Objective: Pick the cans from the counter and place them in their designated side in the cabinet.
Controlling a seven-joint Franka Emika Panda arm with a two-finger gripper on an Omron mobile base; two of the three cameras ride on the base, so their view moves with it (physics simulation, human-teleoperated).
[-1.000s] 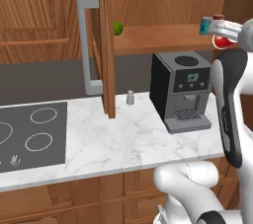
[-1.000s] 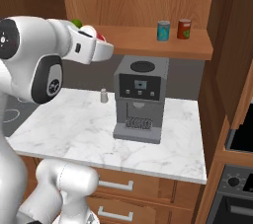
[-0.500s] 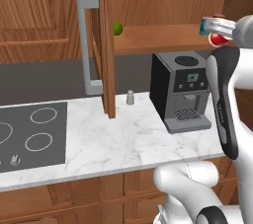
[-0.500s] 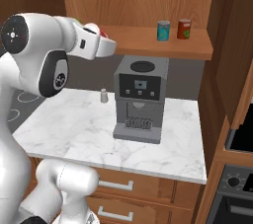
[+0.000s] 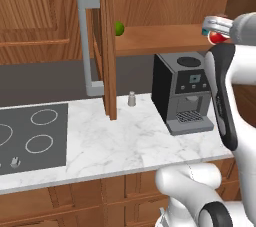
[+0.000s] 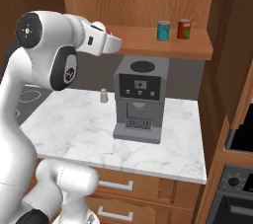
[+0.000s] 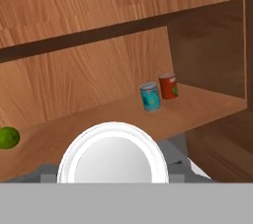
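Observation:
My gripper (image 6: 105, 35) is shut on the bright red can (image 6: 102, 27), held level with the cabinet's plank shelf (image 6: 148, 43) near its left half. The can's silvery top (image 7: 114, 156) faces the hand camera between the fingers. The teal can (image 6: 163, 30) stands upright on the right part of the shelf, also seen as the teal can (image 7: 150, 96) in the hand view. Beside it stands a darker red can (image 6: 184, 28). From the left base, the gripper (image 5: 216, 24) is at the shelf's right end. The cabinet door (image 5: 104, 46) stands open.
A green lime (image 5: 119, 28) lies on the shelf's left part. A dark coffee machine (image 6: 141, 97) stands on the marble counter (image 5: 130, 146) under the shelf, with a small grey shaker (image 5: 132, 99) beside it. The hob (image 5: 30, 136) is at the left. The door's bar handle (image 5: 86, 46) juts out.
The gripper with the red can has crept a little closer to the shelf, and the arm's upper joints have swung round. The cans on the shelf have not moved.

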